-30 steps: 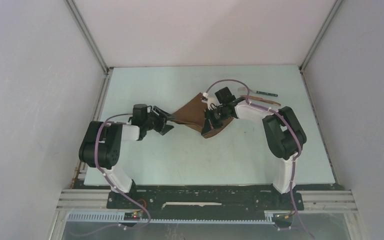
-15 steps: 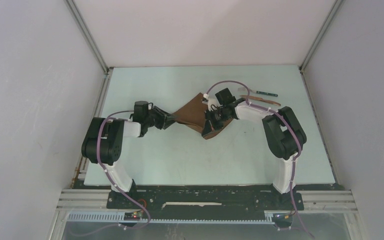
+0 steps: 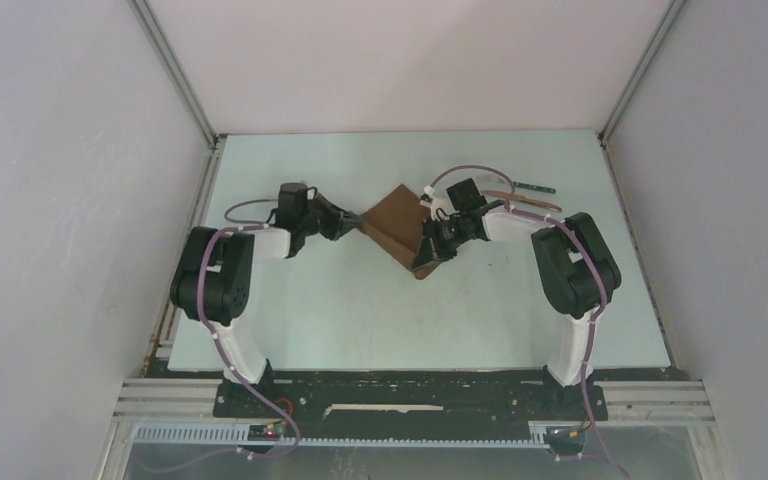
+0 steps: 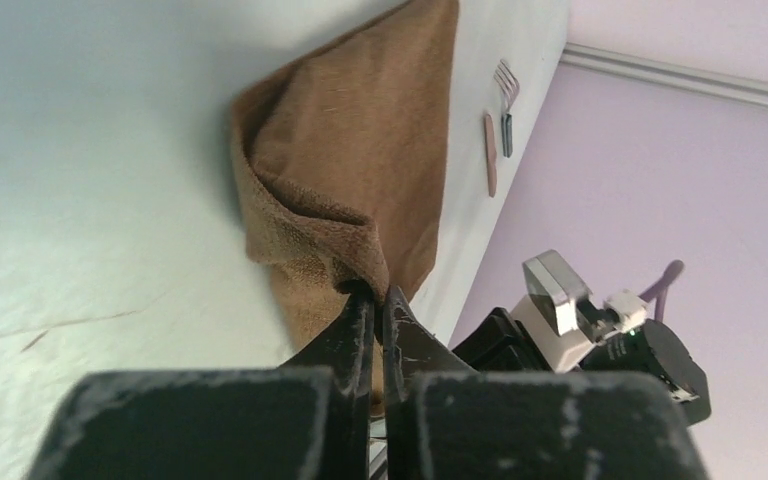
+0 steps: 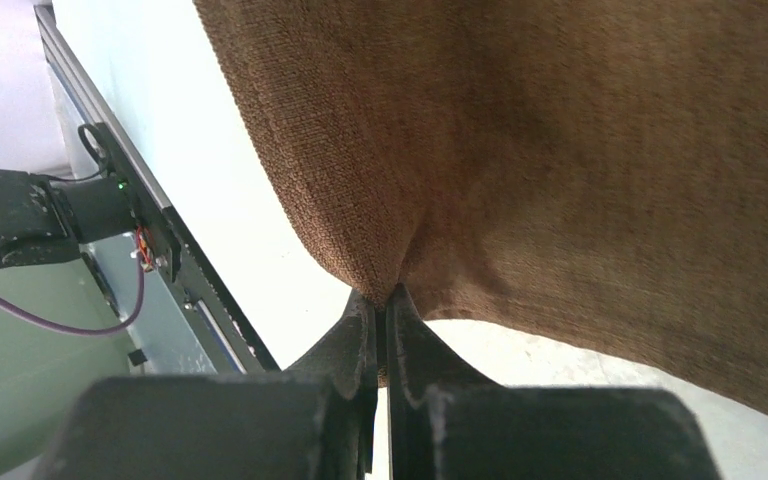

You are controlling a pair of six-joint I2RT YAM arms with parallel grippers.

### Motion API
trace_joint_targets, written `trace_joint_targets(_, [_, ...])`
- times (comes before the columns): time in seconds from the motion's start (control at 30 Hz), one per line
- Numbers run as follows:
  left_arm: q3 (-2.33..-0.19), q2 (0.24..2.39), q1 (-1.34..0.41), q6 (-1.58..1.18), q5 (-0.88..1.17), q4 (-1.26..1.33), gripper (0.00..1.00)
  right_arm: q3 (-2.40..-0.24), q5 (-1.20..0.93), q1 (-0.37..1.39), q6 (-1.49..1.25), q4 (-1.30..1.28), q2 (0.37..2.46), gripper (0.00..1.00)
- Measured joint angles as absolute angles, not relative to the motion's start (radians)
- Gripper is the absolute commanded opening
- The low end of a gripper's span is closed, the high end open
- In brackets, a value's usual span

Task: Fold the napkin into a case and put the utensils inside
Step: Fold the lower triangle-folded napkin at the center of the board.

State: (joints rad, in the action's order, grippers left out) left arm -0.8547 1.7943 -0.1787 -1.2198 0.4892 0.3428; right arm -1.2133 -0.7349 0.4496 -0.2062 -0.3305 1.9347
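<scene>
The fold is the step in hand: the napkin (image 3: 394, 224) lies as a diamond on the bench (image 3: 290, 310), not yet a case. The left pincer (image 4: 372, 297) is clamped on the napkin's left corner and the right pincer (image 5: 384, 298) is pinched shut on its near corner, each raising a little cloth. Next, I judge, one held corner must be carried across the napkin and laid flat to form a pocket while the other hold steadies it. The utensils (image 3: 532, 188) lie side by side beyond the napkin's right side, untouched.
</scene>
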Motion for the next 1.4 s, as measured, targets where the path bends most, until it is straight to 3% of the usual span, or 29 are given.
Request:
trace_joint_targets(0.47, [-1.151,1.972,-0.273,-1.195,0.45,0.204,0.0,-1.167,-0.772,0.352,-0.294,-0.268,1.943,0.0])
trace_joint_targets(1.4, [-1.32,2.167,-0.292,-1.186,0.467,0.126,0.0,-1.172,-0.758,0.332,-0.305,-0.242,2.022,0.0])
